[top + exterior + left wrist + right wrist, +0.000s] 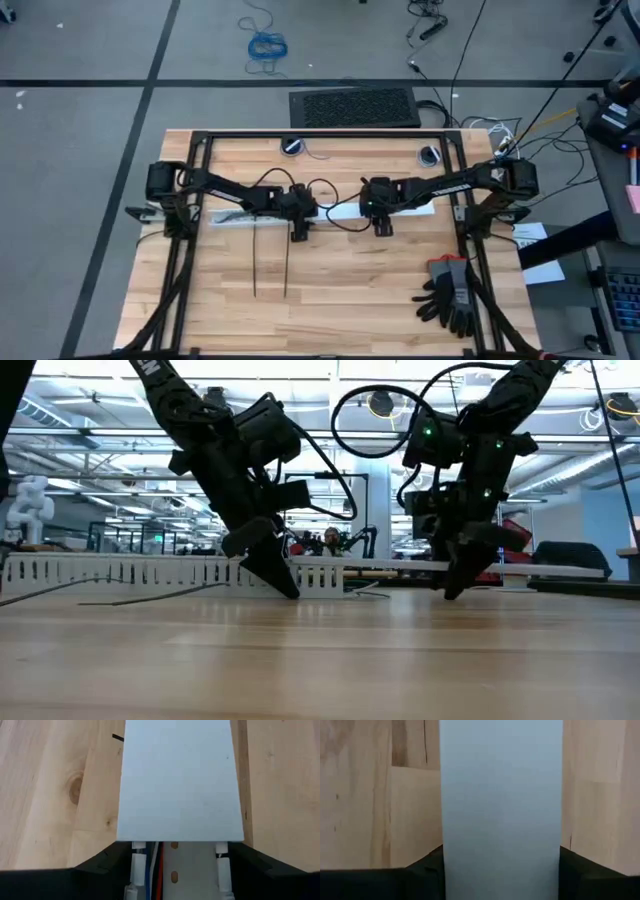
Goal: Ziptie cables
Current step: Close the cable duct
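both grippers, left [299,232] and right [382,226], straddle the white duct cover [180,785], jaws spread, likely to lift it; zipties [270,262] wait nearby.

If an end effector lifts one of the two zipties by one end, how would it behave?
Each ziptie looks very thin and long, so it would probably droop and weigh little. Lying flat on the table, it may be hard to pinch and could slip.

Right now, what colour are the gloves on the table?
The gloves are black and grey with a red cuff edge, clearest in the high view.
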